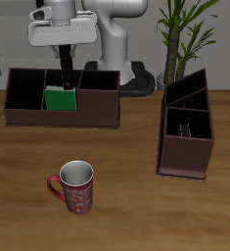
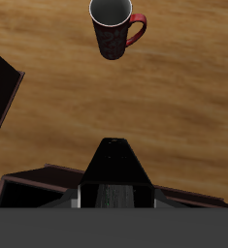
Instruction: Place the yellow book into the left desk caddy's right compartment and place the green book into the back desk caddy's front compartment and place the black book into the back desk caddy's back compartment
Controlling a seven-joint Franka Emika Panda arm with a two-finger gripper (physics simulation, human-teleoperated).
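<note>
My gripper (image 1: 66, 69) hangs over the back desk caddy (image 1: 28, 116) and is shut on the black book (image 1: 70, 78), which stands on end with its lower end at the caddy's rim. Just in front of it, the green book (image 1: 60, 99) stands upright in a middle pocket of that caddy. In the wrist view the black book (image 2: 114, 170) fills the space between my gripper (image 2: 114, 200) pads, above the caddy's wall (image 2: 33, 180). The left desk caddy (image 1: 185, 155) stands end on, beside the plant. A thin pale sliver in one of its pockets looks like the yellow book (image 1: 185, 128).
A red patterned mug (image 1: 75, 186) stands near the table's front edge and also shows in the wrist view as the mug (image 2: 115, 29). A potted plant (image 1: 180, 34) rises behind the left desk caddy. The robot's base (image 1: 116, 44) stands behind the back caddy.
</note>
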